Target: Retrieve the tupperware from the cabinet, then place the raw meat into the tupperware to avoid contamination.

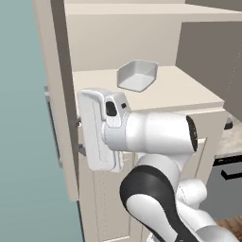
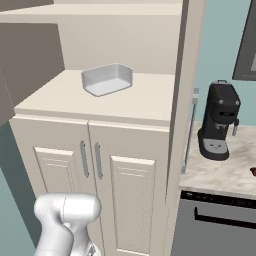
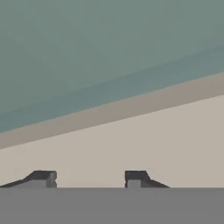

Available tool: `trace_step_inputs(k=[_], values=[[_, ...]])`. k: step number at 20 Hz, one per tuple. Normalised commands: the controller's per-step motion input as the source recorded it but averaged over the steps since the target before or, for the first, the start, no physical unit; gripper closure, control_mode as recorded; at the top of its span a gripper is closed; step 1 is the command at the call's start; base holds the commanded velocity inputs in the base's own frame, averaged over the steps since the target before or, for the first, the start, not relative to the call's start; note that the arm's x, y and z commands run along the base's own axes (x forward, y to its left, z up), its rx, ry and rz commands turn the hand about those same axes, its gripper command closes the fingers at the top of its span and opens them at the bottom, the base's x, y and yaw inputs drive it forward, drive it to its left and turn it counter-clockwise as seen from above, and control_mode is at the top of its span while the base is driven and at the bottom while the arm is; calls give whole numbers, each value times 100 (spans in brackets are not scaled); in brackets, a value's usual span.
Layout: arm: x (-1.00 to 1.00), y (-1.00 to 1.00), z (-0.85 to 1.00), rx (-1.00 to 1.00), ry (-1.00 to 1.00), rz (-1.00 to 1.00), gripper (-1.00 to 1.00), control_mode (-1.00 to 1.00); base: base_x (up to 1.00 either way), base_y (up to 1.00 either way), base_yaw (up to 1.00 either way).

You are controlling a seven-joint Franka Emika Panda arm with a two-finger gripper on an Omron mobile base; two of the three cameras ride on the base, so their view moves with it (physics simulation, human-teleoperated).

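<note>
Tub (image 1: 137, 75) on the open shelf of the cabinet (image 1: 146, 42), well back from the shelf's front edge, upright with its mouth up and nothing in it. From the left base view one corner of it points out toward the camera. From the right base view (image 2: 107, 79) it reads broadside, a touch wider than deep, its longer side running at a slant to the cabinet's back wall.

The right base view adds what stands to the right of the cabinet (image 2: 135, 170): a marble counter (image 2: 215, 175) carrying a black coffee machine (image 2: 220, 122). A small reddish-brown bit, the meat (image 2: 253, 171), lies on the counter far from the cabinet at the picture's edge. That view also gives the cabinet's two lower doors, shut, with slim grey handles (image 2: 84, 158) side by side.

The left base view has the arm (image 1: 156, 134). It rises, bends at the dark elbow and reaches level to the left, its hand block standing upright at the inner face of the cabinet's open left door.

In the hand view the tool (image 3: 89, 178) faces a flat beige panel with a teal surface beyond. Its two dark tips stand a moderate gap apart, with nothing between them.
</note>
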Motion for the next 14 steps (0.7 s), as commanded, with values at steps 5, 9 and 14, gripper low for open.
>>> trace_step_inputs(k=[5,9,14], values=[[1,-6,0,0,1,-1,-100,-100,0,0,0],[-6,-30,0,0,0,-2,-100,-100,0,0,0],[-1,-28,0,0,0,-2,-100,-100,0,0,0]])
